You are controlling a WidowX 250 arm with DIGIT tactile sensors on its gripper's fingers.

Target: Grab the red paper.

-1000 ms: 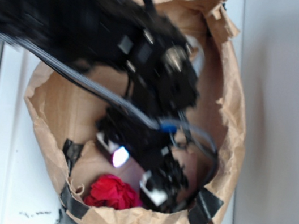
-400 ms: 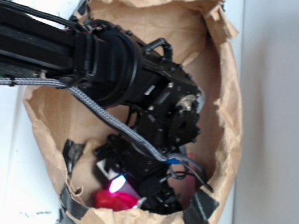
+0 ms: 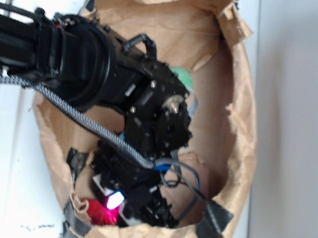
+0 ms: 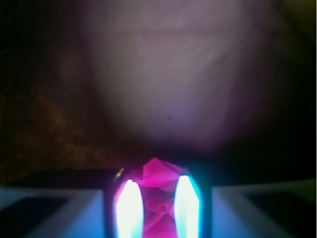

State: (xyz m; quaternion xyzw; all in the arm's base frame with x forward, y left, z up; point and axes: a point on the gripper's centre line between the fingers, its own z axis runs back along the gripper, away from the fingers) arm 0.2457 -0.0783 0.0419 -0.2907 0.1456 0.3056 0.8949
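Observation:
The red paper [image 3: 93, 211] lies at the bottom of the brown paper bag [image 3: 246, 140], near its lower rim; only a small glowing red patch shows beside the arm. My gripper [image 3: 115, 204] reaches down into the bag right on top of it. In the wrist view the wrinkled red paper [image 4: 157, 174] fills the narrow gap between my two brightly lit fingers [image 4: 130, 208], which are closing in on it from both sides. My gripper [image 4: 156, 186] is closing on the red paper.
A green ball [image 3: 184, 76] peeks out behind the arm, higher up in the bag. The bag's crumpled walls, patched with black tape [image 3: 213, 221], rise close around the gripper. The bag stands on a white table [image 3: 8, 179].
The arm has moved left and lower into the bag, onto the red paper. The paper, in plain view a second ago, is now mostly covered by the gripper. The green ball has come into view.

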